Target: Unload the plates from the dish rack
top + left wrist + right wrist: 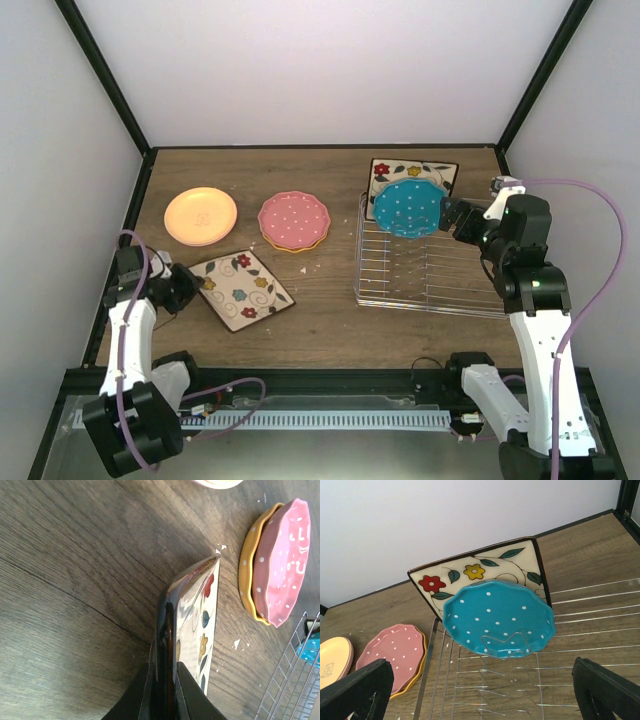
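At the near left of the worktop [330, 335], the left gripper [167, 700] is clamping shut on the rim of a square flowered plate [243, 290], with one finger pressing on each face of that edge. From above, this plate is turned like a diamond over the wood, well apart from the dish rack [430, 298]. Its gripped edge is raised off the surface. A few white flecks [236, 642] are lying on the wood just beside its far corner. To the right, the wire dish rack is sitting with its near rows of tines bare. The right gripper [480, 685] is hovering over the rack's far right part with its fingers [357, 690] spread wide, holding nothing and pointing at a blue dotted plate [500, 617]. That plate is standing upright in the rack's far end, and directly behind it a second square flowered plate [480, 570] is standing on edge, its top showing above the blue one. Left of the rack, toward the back of the worktop, a pink dotted plate [293, 219] is resting stacked on an orange plate [248, 570]. Farther left, apart from that stack, a pale yellow plate [200, 216] is lying flat.
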Controlling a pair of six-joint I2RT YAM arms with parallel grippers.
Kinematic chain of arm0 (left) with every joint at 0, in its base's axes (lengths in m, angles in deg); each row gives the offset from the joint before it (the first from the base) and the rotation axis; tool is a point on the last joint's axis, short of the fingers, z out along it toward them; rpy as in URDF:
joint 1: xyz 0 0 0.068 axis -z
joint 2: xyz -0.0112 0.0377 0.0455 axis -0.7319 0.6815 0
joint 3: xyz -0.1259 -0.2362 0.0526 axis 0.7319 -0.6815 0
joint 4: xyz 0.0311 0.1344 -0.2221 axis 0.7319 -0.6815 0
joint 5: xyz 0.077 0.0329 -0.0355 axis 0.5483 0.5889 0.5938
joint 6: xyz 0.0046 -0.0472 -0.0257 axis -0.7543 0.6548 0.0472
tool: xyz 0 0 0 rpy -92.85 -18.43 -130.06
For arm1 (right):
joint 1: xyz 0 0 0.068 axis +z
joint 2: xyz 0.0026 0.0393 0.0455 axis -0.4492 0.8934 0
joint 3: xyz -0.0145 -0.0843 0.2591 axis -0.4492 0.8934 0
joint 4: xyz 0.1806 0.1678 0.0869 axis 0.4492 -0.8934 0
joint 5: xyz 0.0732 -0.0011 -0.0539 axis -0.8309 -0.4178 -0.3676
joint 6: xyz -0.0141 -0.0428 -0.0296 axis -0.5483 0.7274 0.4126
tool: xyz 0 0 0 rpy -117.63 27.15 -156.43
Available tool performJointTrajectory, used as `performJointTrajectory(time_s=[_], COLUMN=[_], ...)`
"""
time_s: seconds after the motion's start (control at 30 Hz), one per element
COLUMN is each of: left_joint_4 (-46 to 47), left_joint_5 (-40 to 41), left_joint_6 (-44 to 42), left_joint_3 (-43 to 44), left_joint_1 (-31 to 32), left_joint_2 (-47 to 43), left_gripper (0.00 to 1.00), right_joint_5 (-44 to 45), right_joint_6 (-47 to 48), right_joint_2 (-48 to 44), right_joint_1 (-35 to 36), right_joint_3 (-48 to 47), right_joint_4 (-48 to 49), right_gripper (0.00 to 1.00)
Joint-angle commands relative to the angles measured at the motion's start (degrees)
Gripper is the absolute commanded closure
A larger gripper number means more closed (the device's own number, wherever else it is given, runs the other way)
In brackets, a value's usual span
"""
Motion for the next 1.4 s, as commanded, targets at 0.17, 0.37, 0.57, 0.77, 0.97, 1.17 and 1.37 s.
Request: performJointTrajectory(time_s=[0.17, 0.37, 0.57, 0.77, 0.97, 1.17, 1.37], left_joint_4=[4.87, 4.88, 5.81, 5.31, 3.18, 1.35, 1.86], left_joint_5=[-1.05, 1.03, 2.18, 5.58, 10.32, 13.13, 18.46], left_joint_6=[1.0, 1.17, 1.43, 1.15, 0.09, -0.14, -1.69], left_joint_3=[-0.56, -0.47, -0.95, -0.91, -0.75, 1.76, 13.49], left_joint_1=[-0.2, -0.2, -0.2, -0.2, -0.2, -0.2, -0.2], left_joint_2=[3.04, 5.72, 8.29, 11.93, 15.21, 16.17, 12.35], left_gripper=[0.8, 0.69, 0.64, 0.46, 0.39, 0.2, 0.16], right_joint_5=[1.9, 2.11, 2.28, 2.52, 3.13, 3.17, 3.25], right_joint_6=[-0.62, -0.86, -0.83, -0.8, -0.54, -0.94, -1.64], right_joint_2=[-1.47, -1.46, -1.19, -0.89, -1.02, -1.58, -2.72], right_joint_1=[-0.3, -0.31, -0.31, -0.32, -0.31, -0.25, -0.31], right_joint_3=[0.3, 0.88, 1.15, 0.99, 0.79, 1.09, 1.88], right_joint_4=[0.14, 0.6, 0.89, 0.84, 0.12, 0.1, -0.07], right_gripper=[0.0, 0.0, 0.0, 0.0, 0.0, 0.0, 0.0])
